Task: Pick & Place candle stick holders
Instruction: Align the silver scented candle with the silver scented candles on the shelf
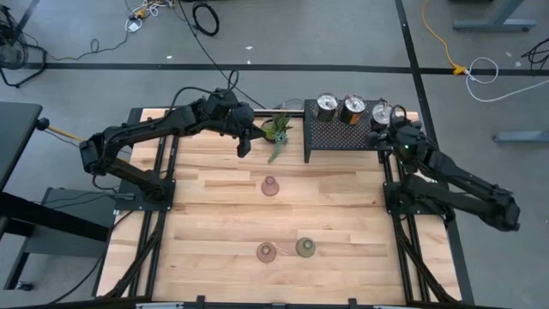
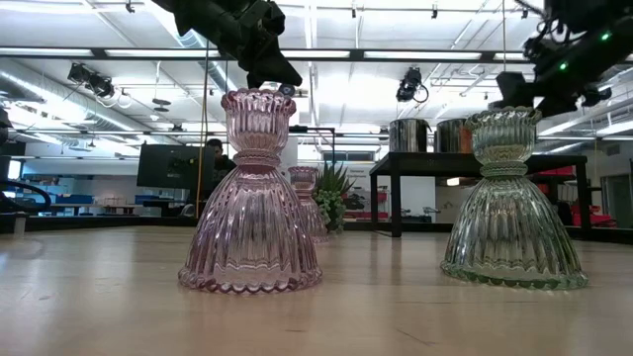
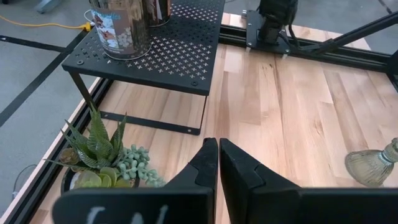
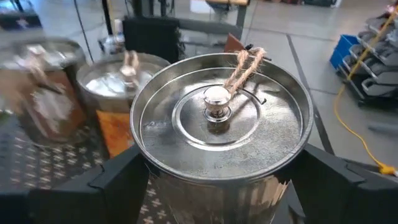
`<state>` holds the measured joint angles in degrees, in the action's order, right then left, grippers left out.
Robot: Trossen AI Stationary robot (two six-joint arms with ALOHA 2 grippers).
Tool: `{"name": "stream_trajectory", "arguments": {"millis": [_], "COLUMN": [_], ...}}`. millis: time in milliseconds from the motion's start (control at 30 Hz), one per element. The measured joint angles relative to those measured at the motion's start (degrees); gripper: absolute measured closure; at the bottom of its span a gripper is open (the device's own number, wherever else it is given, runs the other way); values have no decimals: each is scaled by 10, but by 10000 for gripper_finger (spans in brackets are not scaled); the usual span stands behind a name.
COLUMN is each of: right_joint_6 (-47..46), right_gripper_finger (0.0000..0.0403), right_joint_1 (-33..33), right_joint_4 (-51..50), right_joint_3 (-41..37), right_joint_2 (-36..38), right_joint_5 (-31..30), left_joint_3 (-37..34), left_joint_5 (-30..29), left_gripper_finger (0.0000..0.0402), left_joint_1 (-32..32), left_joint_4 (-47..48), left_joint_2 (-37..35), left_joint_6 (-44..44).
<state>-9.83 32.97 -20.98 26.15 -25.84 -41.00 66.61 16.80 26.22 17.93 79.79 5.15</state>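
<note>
Three silver candle stick holders stand in a row at the black mesh rack (image 1: pixel 343 137): two free ones (image 1: pixel 327 106) (image 1: pixel 353 108), bottoms on the rack top, and the right-end one (image 1: pixel 382 113) (image 4: pixel 217 112), lidded with a knob and a twine loop, which my right gripper (image 1: pixel 388 123) (image 4: pixel 217 171) is shut on. On the table stand three glass holders on their flared bases: a pink one (image 1: pixel 270 186) at the middle, another pink one (image 1: pixel 266 251) (image 2: pixel 252 198) and an olive-green one (image 1: pixel 305 248) (image 2: pixel 509 198) near the front. My left gripper (image 1: pixel 244 148) (image 3: pixel 218 163) hangs shut above the table beside the plant. My right gripper has the right-end silver holder between its two fingers, one on each side of the round wall (image 4: pixel 146 165) below the lid's rim. The fingers come nearly level from the table's right side. The holder is upright over the rack's right end; its bottom is hidden.
A small green potted plant (image 1: pixel 276 131) (image 3: pixel 99 155) stands just left of the rack, close under my left gripper. One glass holder (image 3: pixel 373 165) shows beyond the left fingers. Bare wood lies between the rack and the front glass holders.
</note>
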Motion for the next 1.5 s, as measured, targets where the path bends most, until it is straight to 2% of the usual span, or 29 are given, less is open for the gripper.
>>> {"name": "stream_trajectory", "arguments": {"millis": [267, 433, 700, 1167, 1300, 1500], "right_joint_6": [36, 33, 58, 29, 3, 10], "right_gripper_finger": [81, 81, 81, 80, 48, 51], "right_joint_1": [115, 176, 187, 186, 180, 178], "right_joint_4": [91, 110, 156, 179, 191, 188], "right_joint_3": [-14, -16, -35, -35, -35, -35], "right_joint_2": [-56, -89, -96, -102, -104, -107], "right_joint_5": [96, 169, 156, 147, 146, 138], "left_joint_3": [0, 0, 0, 0, 0, 0], "left_joint_5": [15, 15, 15, 15, 15, 15], "left_gripper_finger": [385, 385, 385, 385, 385, 385], "left_joint_1": [0, 0, 0, 0, 0, 0], "left_joint_4": [4, 5, 5, 5, 5, 6], "left_joint_2": [0, 0, 0, 0, 0, 0], "left_joint_6": [0, 0, 0, -1, -1, -1]}}
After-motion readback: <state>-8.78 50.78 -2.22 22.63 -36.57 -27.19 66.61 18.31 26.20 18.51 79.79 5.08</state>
